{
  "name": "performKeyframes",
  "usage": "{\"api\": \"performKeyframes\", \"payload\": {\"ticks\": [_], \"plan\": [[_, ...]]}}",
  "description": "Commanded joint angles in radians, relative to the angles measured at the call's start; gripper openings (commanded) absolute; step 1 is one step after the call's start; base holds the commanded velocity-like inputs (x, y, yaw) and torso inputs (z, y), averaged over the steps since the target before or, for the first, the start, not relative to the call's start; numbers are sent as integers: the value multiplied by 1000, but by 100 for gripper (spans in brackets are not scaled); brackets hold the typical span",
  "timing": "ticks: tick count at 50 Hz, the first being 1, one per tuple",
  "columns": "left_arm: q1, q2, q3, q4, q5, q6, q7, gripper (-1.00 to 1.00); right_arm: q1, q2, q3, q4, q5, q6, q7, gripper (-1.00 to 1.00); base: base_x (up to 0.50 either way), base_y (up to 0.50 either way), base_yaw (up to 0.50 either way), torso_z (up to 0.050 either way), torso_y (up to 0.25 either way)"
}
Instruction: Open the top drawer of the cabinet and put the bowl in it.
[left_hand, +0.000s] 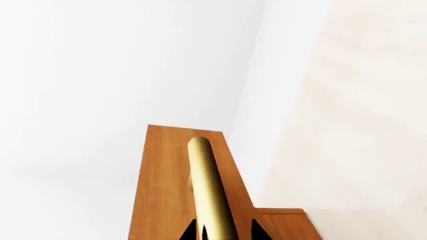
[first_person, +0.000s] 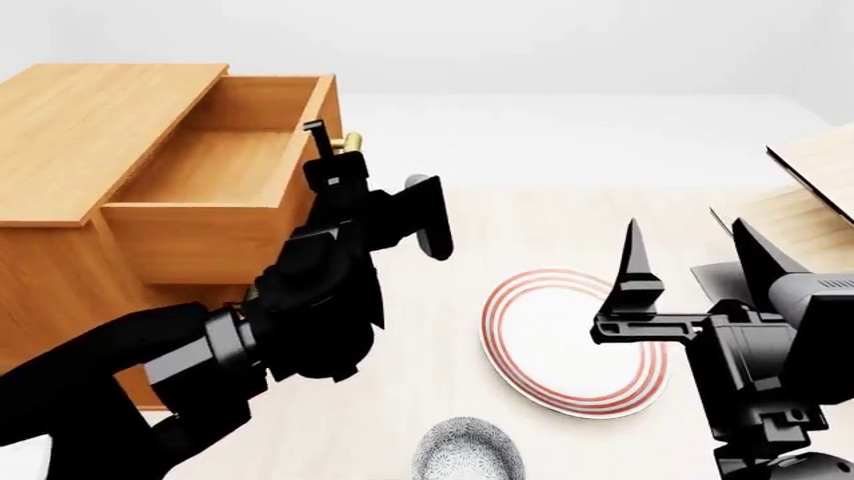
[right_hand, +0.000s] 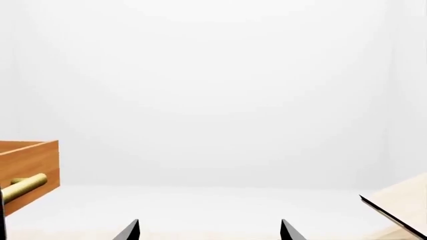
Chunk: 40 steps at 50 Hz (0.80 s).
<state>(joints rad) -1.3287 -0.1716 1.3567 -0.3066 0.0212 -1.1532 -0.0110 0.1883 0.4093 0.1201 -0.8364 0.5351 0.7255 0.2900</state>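
Note:
The cabinet (first_person: 80, 120) stands at the left, and its top drawer (first_person: 200, 165) is pulled out with nothing inside. My left gripper (first_person: 334, 140) is at the drawer's brass handle (first_person: 351, 143). In the left wrist view the handle (left_hand: 210, 185) runs between the fingertips of my left gripper (left_hand: 223, 229), which is shut on the bar. The speckled bowl (first_person: 465, 452) sits on the table at the view's near edge, apart from both grippers. My right gripper (first_person: 685, 230) is open, points upward over the table at the right, and holds nothing; its open tips (right_hand: 209, 230) show in the right wrist view.
A flat white plate (first_person: 574, 340) with red rings lies between the arms, just beyond the bowl. A pale tilted-board rack (first_person: 814, 180) stands at the far right. The right wrist view catches the drawer front (right_hand: 30, 165) and the rack's edge (right_hand: 400, 200).

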Motion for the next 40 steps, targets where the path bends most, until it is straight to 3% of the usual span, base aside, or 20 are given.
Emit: {"api": "performKeyframes", "payload": {"ticks": [1,17,23,30,40], "plan": [[-28,36,-5,24,12,-4,-44,100,-10,1,3,10,2,-15,-2,100,0,0,0,0,0],[-113,-4,-133,197,4,-13,-62,100,2,5,-4,2,15,-1,10,100,0,0,0,0,0],[-155,-8,-237,295,-18,-28,-61,100,13,7,-10,-3,21,10,16,100,0,0,0,0,0],[-206,19,-457,340,-84,-67,-52,100,21,8,-20,-8,23,14,21,100,0,0,0,0,0],[-240,107,-889,202,-183,-170,-97,100,21,13,-25,-16,26,17,27,100,0,0,0,0,0]]}}
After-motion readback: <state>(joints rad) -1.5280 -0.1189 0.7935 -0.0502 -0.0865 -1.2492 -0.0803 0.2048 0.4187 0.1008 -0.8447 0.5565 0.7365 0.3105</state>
